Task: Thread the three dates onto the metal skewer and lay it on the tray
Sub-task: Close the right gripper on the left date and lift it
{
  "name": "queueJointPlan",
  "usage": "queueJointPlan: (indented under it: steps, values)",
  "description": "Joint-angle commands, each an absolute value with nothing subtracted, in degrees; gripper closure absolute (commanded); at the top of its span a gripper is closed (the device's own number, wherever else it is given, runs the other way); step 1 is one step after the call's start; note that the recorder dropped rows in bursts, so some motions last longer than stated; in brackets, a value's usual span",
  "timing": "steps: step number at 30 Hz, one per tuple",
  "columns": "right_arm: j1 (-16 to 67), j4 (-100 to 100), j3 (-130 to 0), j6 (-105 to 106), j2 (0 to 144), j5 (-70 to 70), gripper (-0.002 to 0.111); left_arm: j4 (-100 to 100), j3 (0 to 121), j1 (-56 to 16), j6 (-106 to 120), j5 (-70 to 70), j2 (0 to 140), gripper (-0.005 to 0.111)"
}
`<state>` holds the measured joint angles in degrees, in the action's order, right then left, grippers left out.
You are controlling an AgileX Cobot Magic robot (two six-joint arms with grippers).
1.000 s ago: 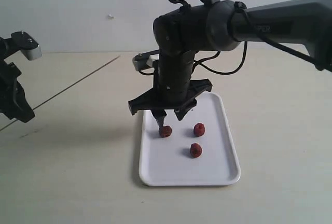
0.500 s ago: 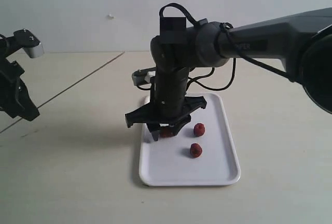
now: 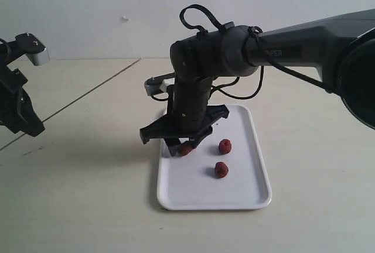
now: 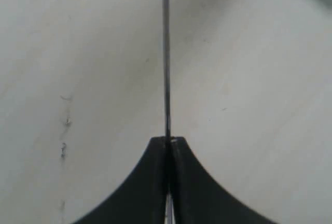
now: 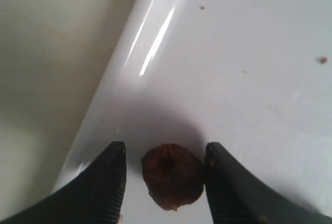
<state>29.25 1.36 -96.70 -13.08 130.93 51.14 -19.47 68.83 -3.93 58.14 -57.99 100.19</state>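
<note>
Three dark red-brown dates lie on the white tray [image 3: 199,191]. My right gripper [image 3: 181,147] is down on the tray's left part, open, with its two fingers either side of the leftmost date [image 3: 186,149]. In the right wrist view that date [image 5: 173,175] sits between the fingers of the right gripper [image 5: 165,146], with a gap on one side. The other two dates [image 3: 225,146] [image 3: 221,170] lie free to its right. At the far left my left gripper [image 3: 26,121] is shut on the metal skewer [image 4: 166,53], which sticks straight out of the left gripper [image 4: 168,140].
The tray [image 5: 233,53] carries a few tiny dark specks and its raised rim runs close beside my right fingers. The skewer crosses above the pale table [image 3: 88,92] at the left. The right arm's cables loop above the wrist.
My right gripper has come down from just above the leftmost date to the tray, with its fingers now around that date. The left arm has barely shifted.
</note>
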Motion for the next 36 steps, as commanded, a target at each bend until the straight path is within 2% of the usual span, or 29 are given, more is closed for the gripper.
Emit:
queueJointPlan:
  steps: [1, 9, 36]
  values:
    - [29.36, -0.34, -96.95, -11.82, 130.73, 51.31, 0.061, -20.33, 68.65, -3.76, 58.25, -57.51, 99.67, 0.107]
    - [29.36, -4.67, -96.95, -11.57, 130.73, 53.37, 0.061, -20.35, 68.65, -3.76, 58.25, -57.3, 99.67, 0.107]
    - [29.36, -1.46, -96.95, -3.95, 130.73, 54.19, 0.061, -20.67, 68.65, -3.76, 58.25, -57.3, 99.67, 0.107]
